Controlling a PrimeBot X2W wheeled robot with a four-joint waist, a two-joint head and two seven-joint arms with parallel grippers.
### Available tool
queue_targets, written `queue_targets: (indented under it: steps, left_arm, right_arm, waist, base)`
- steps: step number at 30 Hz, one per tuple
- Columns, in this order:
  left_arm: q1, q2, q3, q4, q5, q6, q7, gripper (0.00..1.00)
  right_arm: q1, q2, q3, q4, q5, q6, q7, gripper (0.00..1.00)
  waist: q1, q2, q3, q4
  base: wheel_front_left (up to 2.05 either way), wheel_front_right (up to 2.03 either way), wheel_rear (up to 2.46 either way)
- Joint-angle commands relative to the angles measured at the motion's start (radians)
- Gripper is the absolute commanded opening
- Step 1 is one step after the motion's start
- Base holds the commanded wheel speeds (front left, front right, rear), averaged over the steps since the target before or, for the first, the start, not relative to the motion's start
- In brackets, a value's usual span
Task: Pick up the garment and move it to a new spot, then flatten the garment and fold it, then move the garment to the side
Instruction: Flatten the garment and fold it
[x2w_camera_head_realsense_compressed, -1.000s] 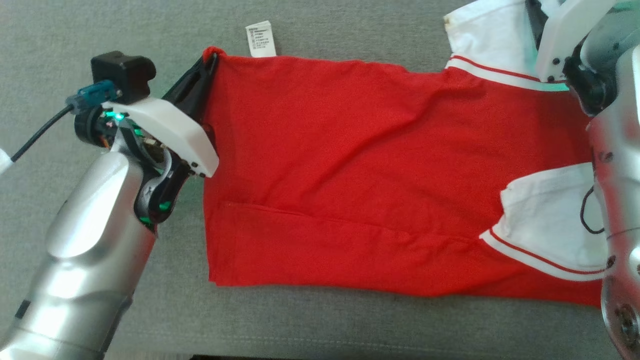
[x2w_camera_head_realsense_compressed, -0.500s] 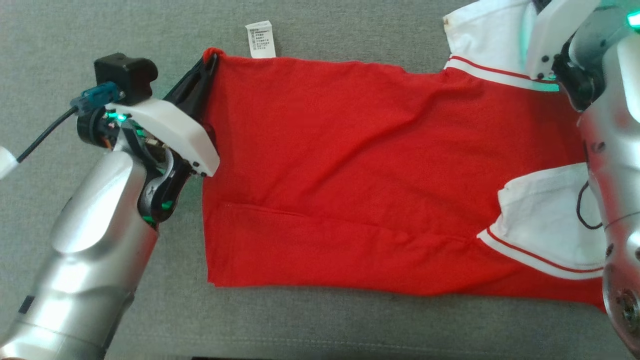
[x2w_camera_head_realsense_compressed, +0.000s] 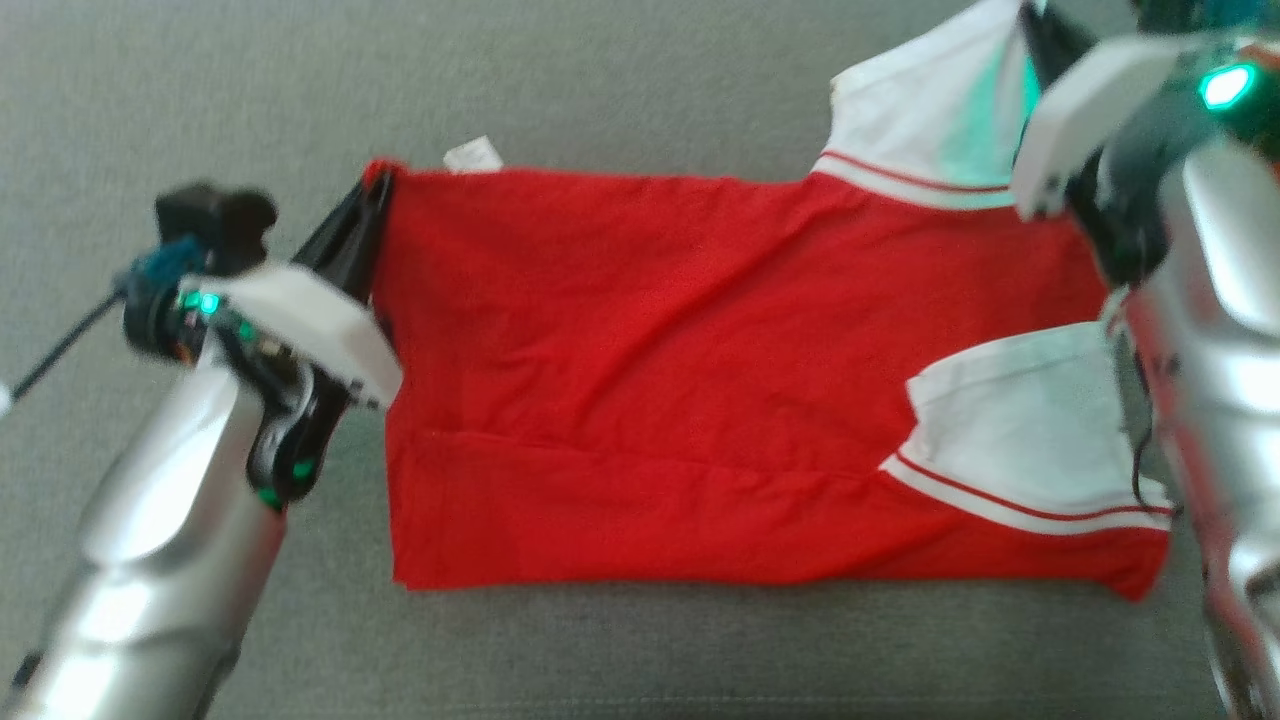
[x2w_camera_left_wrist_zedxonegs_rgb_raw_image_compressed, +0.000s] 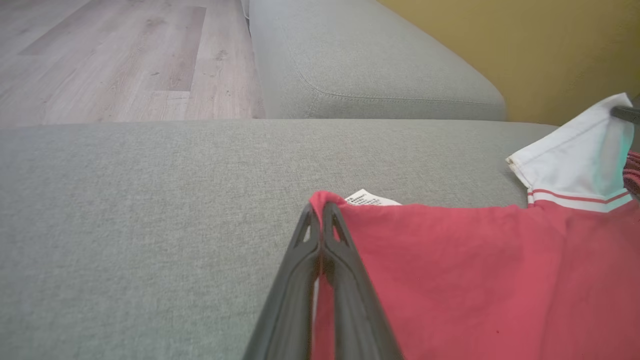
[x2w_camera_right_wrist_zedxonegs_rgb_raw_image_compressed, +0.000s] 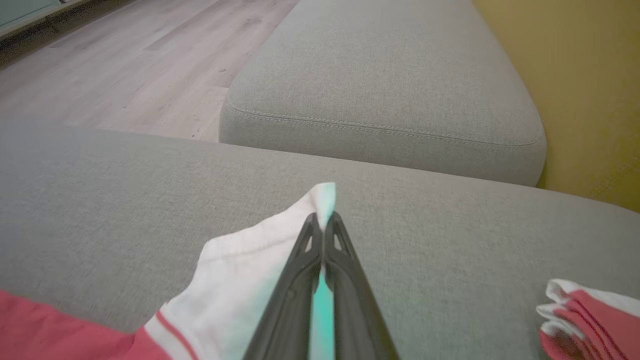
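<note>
- The shirt (x2w_camera_head_realsense_compressed: 650, 380) is lying spread on the sofa seat (x2w_camera_head_realsense_compressed: 600, 80), its red body mostly flat with creases running across it.
- Your left claw (x2w_camera_left_wrist_zedxonegs_rgb_raw_image_compressed: 320, 212) is pinching the shirt's far hem corner. Its jaws are closed tight on a small nub of red cloth, right beside the label (x2w_camera_left_wrist_zedxonegs_rgb_raw_image_compressed: 372, 199).
- Your right claw (x2w_camera_right_wrist_zedxonegs_rgb_raw_image_compressed: 323, 220) is gripping the tip of the shirt's far sleeve (x2w_camera_right_wrist_zedxonegs_rgb_raw_image_compressed: 240, 265), jaws closed on white cloth.
- You are risking a slip at the hem corner: so little cloth is sitting between the jaws that a hard pull along the shirt could be tugging it free.
- You are holding the far sleeve, not the body, so lifting there is likely stretching it first and leaving the shirt's middle sagging and folding crooked.
- If your two arms are travelling unevenly, the shirt's far edge is going to skew, and the near sleeve (x2w_camera_head_realsense_compressed: 1020, 420) lying on the body could be getting dragged out of place.
- A folded pile (x2w_camera_right_wrist_zedxonegs_rgb_raw_image_compressed: 580, 315) is sitting just beyond the shirt's sleeve end, and swinging wide there is risking a knock.
</note>
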Motion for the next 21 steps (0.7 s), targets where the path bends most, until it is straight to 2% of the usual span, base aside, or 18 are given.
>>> queue_targets:
  steps: [1, 7, 12, 16, 21]
  left_arm:
    - [-0.011, 0.049, 0.049, -0.039, -0.007, 0.006, -0.012, 0.0]
    - [0.105, 0.082, 0.07, -0.119, -0.033, 0.033, -0.025, 0.0]
    - [0.21, 0.1, 0.102, -0.184, -0.065, 0.07, -0.045, 0.0]
    - [0.283, 0.101, 0.114, -0.227, -0.083, 0.092, -0.061, 0.0]
    - [0.363, 0.085, 0.119, -0.267, -0.104, 0.116, -0.085, 0.0]
  right_arm:
    - [0.017, -0.008, 0.014, -0.047, 0.015, 0.007, -0.013, 0.0]
    - [0.205, -0.066, 0.045, -0.234, 0.105, 0.007, -0.017, 0.0]
    - [0.383, -0.086, -0.004, -0.411, 0.136, 0.007, 0.0, 0.0]
    - [0.528, -0.076, -0.073, -0.554, 0.122, 0.007, 0.025, 0.0]
    - [0.696, -0.024, -0.162, -0.702, 0.097, 0.007, 0.067, 0.0]
  waist:
    - [0.0001, 0.0, -0.04, -0.03]
    - [0.0001, 0.0, -0.108, -0.055]
    - [0.0001, 0.0, -0.148, -0.067]
    - [0.0001, 0.0, -0.17, -0.068]
    - [0.0001, 0.0, -0.182, -0.067]
  base:
    - [0.0, 0.0, 0.0]
    - [0.0, 0.0, 0.0]
    - [0.0, 0.0, 0.0]
    - [0.0, 0.0, 0.0]
    - [0.0, 0.0, 0.0]
